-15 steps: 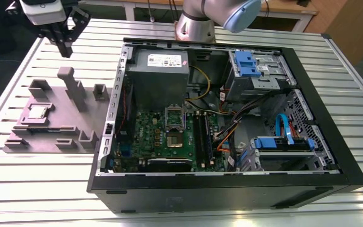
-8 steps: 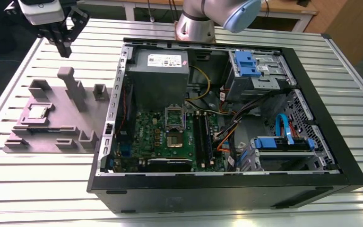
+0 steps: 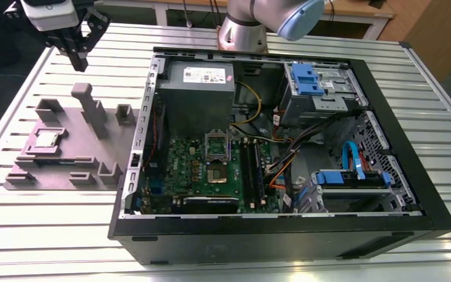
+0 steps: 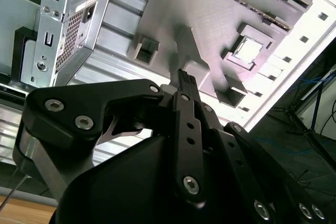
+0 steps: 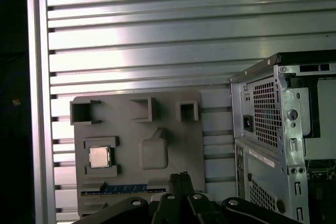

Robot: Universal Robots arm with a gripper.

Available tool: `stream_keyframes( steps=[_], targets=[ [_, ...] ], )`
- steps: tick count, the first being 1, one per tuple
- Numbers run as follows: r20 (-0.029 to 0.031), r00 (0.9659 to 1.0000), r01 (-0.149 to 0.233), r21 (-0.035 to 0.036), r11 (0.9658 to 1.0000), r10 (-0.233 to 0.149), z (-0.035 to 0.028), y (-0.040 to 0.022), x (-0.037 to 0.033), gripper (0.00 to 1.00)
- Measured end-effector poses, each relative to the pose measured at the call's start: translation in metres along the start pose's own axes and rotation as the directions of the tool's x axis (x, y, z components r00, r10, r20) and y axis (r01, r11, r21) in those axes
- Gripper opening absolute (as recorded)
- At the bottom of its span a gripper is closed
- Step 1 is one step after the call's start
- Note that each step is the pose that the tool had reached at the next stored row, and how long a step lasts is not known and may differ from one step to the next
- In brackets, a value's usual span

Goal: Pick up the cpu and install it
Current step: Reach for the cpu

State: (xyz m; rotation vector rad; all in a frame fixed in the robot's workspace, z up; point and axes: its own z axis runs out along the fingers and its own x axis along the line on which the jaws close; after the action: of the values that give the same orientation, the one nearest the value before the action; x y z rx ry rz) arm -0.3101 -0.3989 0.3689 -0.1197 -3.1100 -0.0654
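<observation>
The cpu (image 3: 47, 139) is a small silvery square lying flat in a recess of the grey holder plate (image 3: 69, 167), at the exterior view's left of the open computer case. It also shows in the second wrist view as the cpu (image 4: 248, 50) and in the first wrist view as the cpu (image 5: 98, 157). My gripper (image 3: 77, 57) hangs well above the table behind the plate, apart from the cpu. Its fingers are shut together with nothing between them, as both wrist views show: gripper (image 4: 186, 80), gripper (image 5: 181, 177). The motherboard socket (image 3: 216, 158) lies inside the case.
The open black case (image 3: 413, 194) takes up the table's middle and the exterior view's right, with a grey power supply (image 3: 198, 79), cables and blue drive brackets (image 3: 308, 79) inside. A tall post rises from the holder plate. The ribbed metal table (image 3: 45, 223) extends around it.
</observation>
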Motion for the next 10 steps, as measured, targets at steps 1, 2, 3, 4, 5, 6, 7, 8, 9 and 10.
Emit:
stream_keyframes(
  steps=[1,2,3,4,5,6,7,8,9,10],
  targets=[
    [0.0000,1.0000,0.000,0.0001,1.0000,0.000,0.0000,0.0000,0.0003,0.10],
    [-0.0001,1.0000,0.000,0.0001,1.0000,0.000,0.0000,-0.0001,0.0005,0.10],
    [0.0000,1.0000,0.000,0.0001,1.0000,0.000,0.0000,-0.0001,0.0007,0.10],
    [-0.0001,1.0000,0.000,0.0001,1.0000,0.000,0.0000,-0.0001,0.0009,0.10],
    [0.0000,1.0000,0.000,0.0000,1.0000,0.000,0.0001,-0.0002,0.0024,0.10],
    [0.0000,1.0000,0.000,0.0000,1.0000,0.000,0.0001,-0.0002,0.0024,0.10],
    [-0.0001,1.0000,0.000,0.0001,1.0000,0.000,0.0001,-0.0002,0.0024,0.10],
    [-0.0001,1.0000,0.000,0.0001,1.0000,0.000,0.0000,-0.0002,0.0024,0.10],
    [0.0000,1.0000,0.000,0.0000,1.0000,0.000,0.0001,-0.0002,0.0025,0.10],
    [0.0000,1.0000,0.000,0.0000,1.0000,0.000,0.0001,-0.0002,0.0025,0.10]
  ],
)
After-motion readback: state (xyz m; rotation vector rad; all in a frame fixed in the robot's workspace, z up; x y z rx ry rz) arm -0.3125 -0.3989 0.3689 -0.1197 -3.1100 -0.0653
